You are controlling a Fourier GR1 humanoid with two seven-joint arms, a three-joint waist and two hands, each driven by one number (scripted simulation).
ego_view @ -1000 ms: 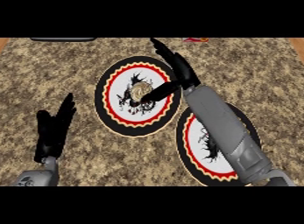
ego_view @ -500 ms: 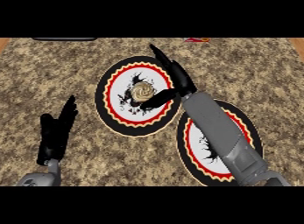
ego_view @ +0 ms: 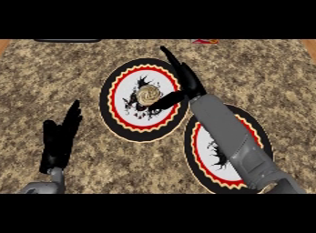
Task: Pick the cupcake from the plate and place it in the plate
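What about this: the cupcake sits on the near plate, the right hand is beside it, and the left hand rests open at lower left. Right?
Not quite. The head view shows the cupcake on the far plate, not the near plate. The right hand is beside it, and the left hand rests open at lower left.

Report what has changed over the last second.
The right robot hand has slid slightly right over the far plate, fingers straight, so the cupcake, partly hidden a second ago, now shows beside its thumb. Nothing has been grasped. The cupcake, the far plate, the near plate and the left robot hand, resting open at lower left, stayed put.
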